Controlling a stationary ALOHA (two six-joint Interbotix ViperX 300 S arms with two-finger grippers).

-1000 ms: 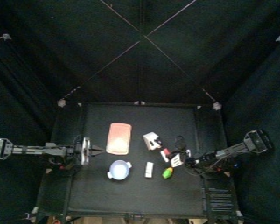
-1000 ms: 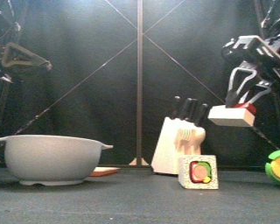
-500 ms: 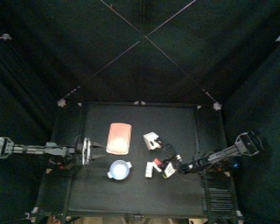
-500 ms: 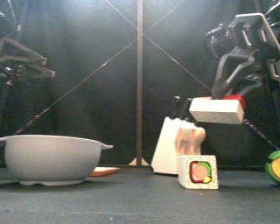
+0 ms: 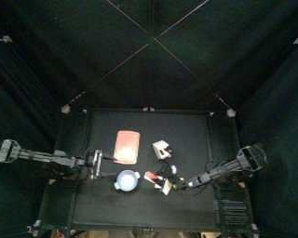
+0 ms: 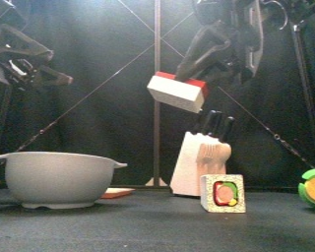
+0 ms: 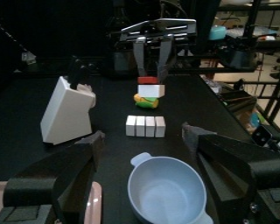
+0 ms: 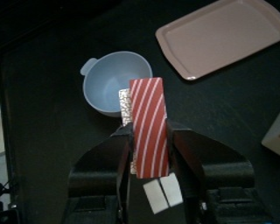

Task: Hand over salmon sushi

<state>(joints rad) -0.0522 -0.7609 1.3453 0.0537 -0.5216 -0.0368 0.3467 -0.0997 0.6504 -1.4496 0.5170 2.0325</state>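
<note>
The salmon sushi (image 6: 177, 91), a small white block with a red-orange face, hangs tilted in the air above the knife block. My right gripper (image 6: 196, 79) is shut on it. In the right wrist view the sushi (image 8: 147, 122) shows a striped red face between the jaws of the right gripper (image 8: 149, 144). In the top view it (image 5: 166, 186) is near the table's middle, beside the bowl. My left gripper (image 7: 143, 138) is open and empty, facing the sushi (image 7: 150, 88) across the bowl; in the front view it (image 6: 44, 72) hangs at the left.
A blue-white bowl (image 6: 55, 177) stands at the front left. A white knife block (image 6: 200, 162) is in the middle. A sushi roll (image 6: 223, 192) stands by it. A green piece (image 6: 313, 187) is at the right. A pink slab (image 5: 127, 146) lies behind the bowl.
My right gripper has carried the sushi leftward and higher, from the right side to above the knife block, tilting it. My left arm has shifted slightly toward the middle.
</note>
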